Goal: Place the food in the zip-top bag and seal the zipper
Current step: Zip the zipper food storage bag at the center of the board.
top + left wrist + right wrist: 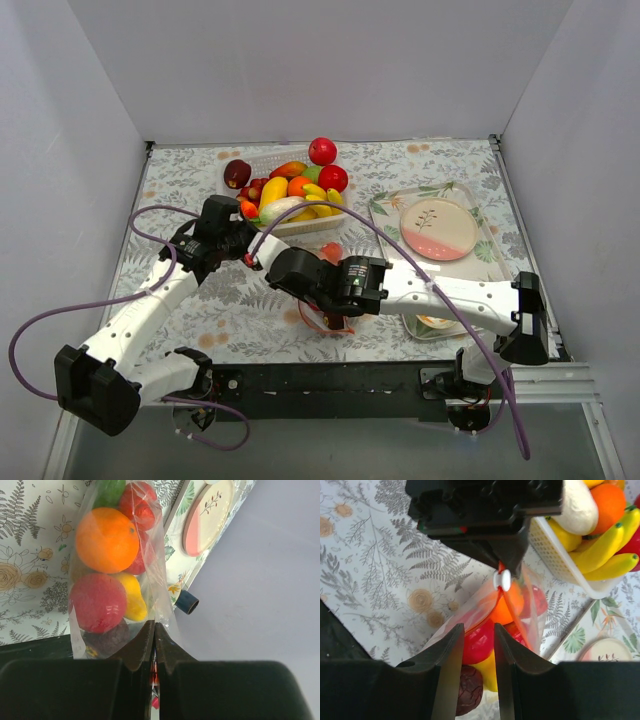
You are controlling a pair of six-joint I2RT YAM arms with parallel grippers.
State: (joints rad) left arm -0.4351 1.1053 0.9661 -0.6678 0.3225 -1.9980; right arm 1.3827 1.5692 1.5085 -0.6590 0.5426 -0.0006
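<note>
- The left gripper point(154, 626) is clamping its jaws together on the top edge of the clear zip-top bag point(159, 555), which is stretching away from them over the fern-patterned worktop point(230, 310).
- The food is sitting inside the bag: an orange point(106, 540), a red fruit point(97, 602), a yellow piece point(134, 597) and a dark purple one point(107, 640) are pressing against the plastic.
- The right gripper point(478, 627) is facing the left one, its jaws standing a little apart on either side of the bag's mouth; whether they are touching it cannot be told.
- The red-orange zipper point(512, 612) is running between the two grippers, with a white slider point(502, 580) sitting just beside the left jaws.
- A white basket point(310, 226) behind is holding more fruit.
- A pink-and-cream plate point(437, 228) is resting on a tray point(378, 212) to the right.
</note>
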